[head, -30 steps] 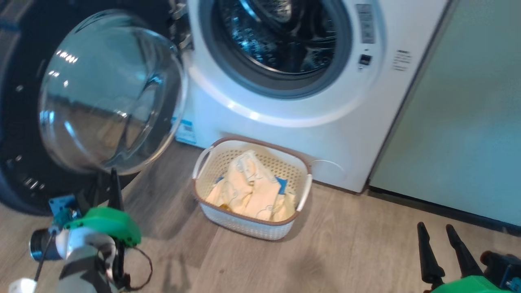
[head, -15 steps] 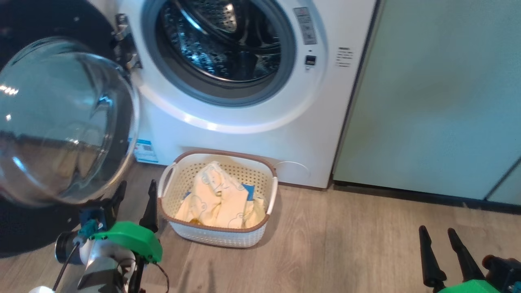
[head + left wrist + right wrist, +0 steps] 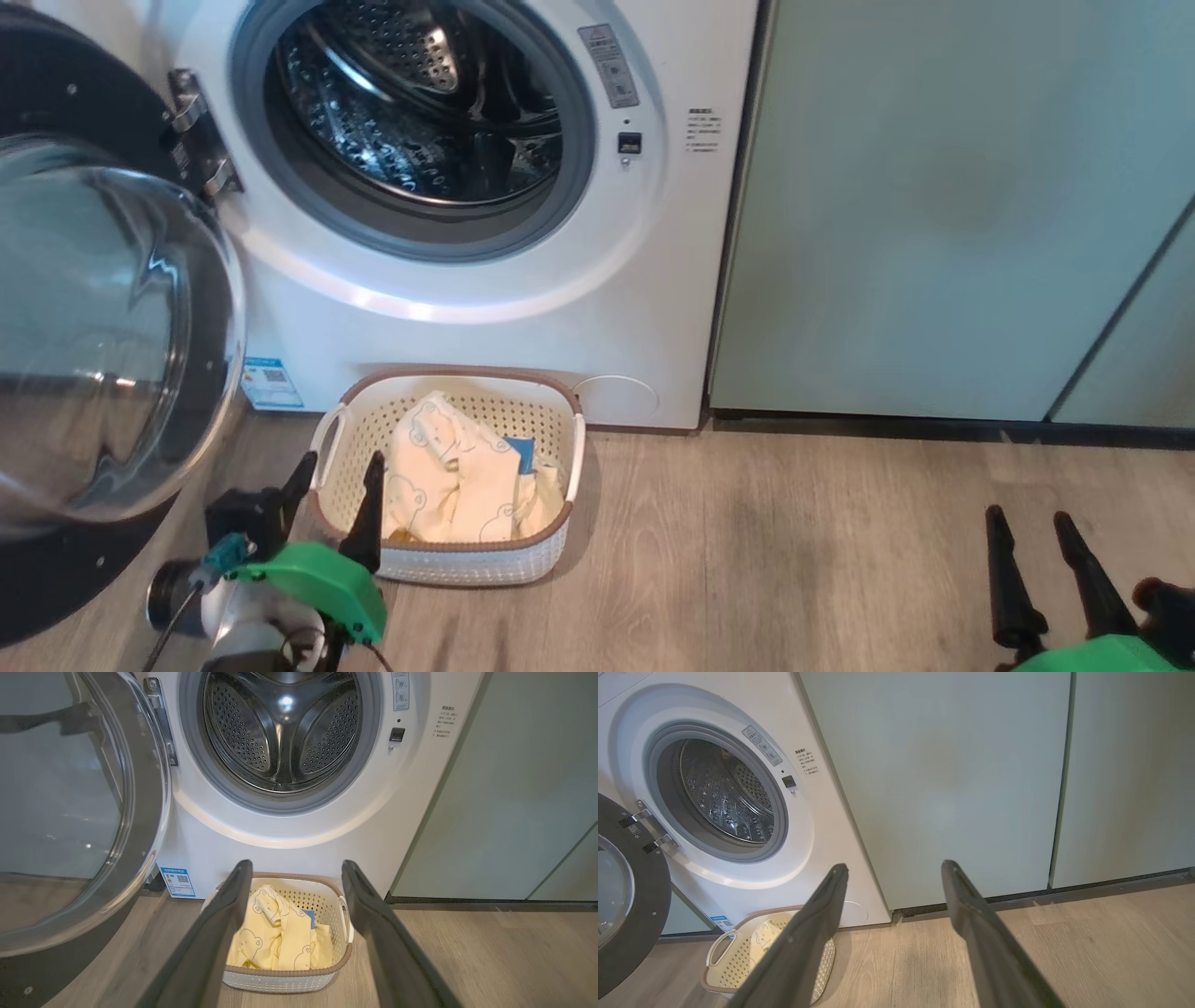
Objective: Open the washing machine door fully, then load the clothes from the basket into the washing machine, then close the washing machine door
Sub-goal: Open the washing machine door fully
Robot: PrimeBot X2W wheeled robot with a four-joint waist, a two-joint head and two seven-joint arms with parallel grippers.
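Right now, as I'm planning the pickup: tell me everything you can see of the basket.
The basket is small, rectangular, cream plastic with perforated walls, a brown rim and two white side handles. It stands upright on the wooden floor, close before the washer; whether they touch is unclear. Pale yellow bear-print clothes with a blue piece lie inside. The open left gripper hovers near its left end, not gripping it.

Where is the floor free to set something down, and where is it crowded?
Free: the wood floor right of the basket, before the green cabinets, up to the right claw. Crowded: the strip between the open washing machine door and the basket, where the left claw hangs.
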